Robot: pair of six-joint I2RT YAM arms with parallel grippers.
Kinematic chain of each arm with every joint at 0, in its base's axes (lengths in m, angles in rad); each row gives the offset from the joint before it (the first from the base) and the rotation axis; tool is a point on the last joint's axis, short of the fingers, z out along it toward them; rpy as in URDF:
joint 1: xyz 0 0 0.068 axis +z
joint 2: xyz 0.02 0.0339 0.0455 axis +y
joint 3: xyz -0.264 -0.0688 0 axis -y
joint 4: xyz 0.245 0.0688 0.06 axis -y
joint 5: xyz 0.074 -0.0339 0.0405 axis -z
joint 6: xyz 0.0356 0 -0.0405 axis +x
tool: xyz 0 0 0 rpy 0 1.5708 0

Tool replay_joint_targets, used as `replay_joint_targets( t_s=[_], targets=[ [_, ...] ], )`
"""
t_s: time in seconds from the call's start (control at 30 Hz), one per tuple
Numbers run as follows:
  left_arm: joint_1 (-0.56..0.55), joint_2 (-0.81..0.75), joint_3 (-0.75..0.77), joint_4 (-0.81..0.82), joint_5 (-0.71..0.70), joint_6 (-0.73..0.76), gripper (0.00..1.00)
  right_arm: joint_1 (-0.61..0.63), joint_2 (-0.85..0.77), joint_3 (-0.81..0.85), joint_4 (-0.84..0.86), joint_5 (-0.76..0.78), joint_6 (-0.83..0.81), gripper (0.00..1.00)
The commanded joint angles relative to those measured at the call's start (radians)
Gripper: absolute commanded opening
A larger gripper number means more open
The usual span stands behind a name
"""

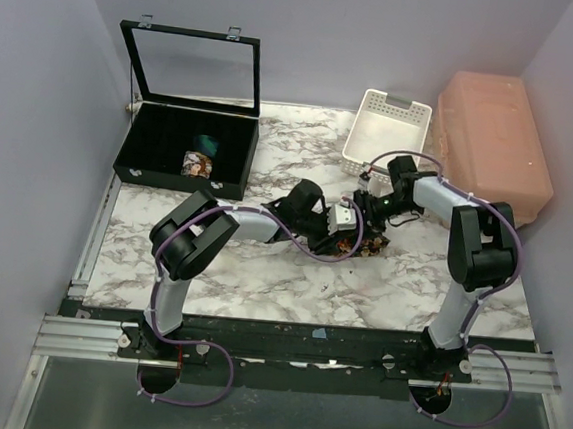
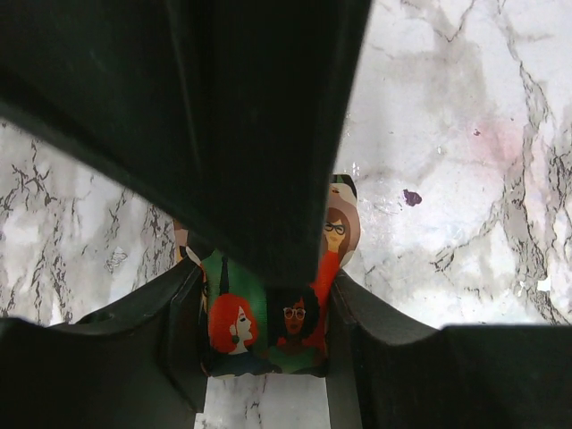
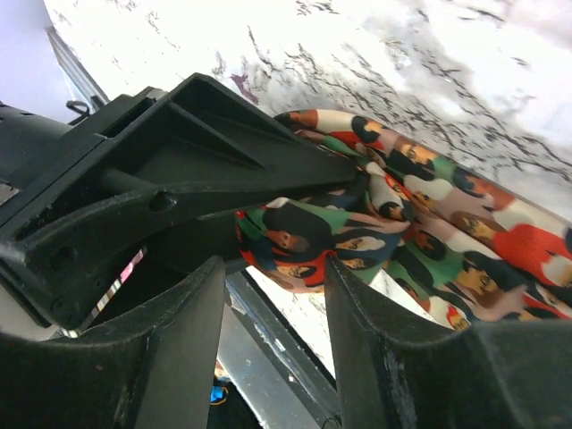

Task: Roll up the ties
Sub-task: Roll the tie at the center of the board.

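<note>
Tie (image 3: pixel 429 241) with red, green, cream faces, grey-veined white table (image 2: pixel 465 134), seemingly teal roll (image 1: pixel 208 145)

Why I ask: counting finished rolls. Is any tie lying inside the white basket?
No, the overhead view shows the white basket bare inside; the rolled ties sit in the black case.

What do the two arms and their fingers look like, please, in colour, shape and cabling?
Both the left arm and right arm have bulky black joints joined by pale grey links, with a purple cable looping along each from the base. The fingers are matte black and broad, with scooped edges.
</note>
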Motion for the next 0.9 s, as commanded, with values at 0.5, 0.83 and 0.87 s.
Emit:
replay_joint_targets(
  t_s=[0.5,0.83,0.87],
  targets=[
    [-0.006,0.015,0.039,-0.136,-0.012,-0.04,0.73,-0.027,0.112,0.004,-0.044,0.234,-0.101,0.0],
    [-0.005,-0.023,0.025,-0.034,0.011,-0.085,0.98,-0.073,0.143,0.006,0.006,0.405,-0.152,0.0],
    [-0.006,-0.022,0.029,-0.027,0.01,-0.089,0.99,-0.073,0.15,0.006,0.012,0.419,-0.155,0.0]
  ],
)
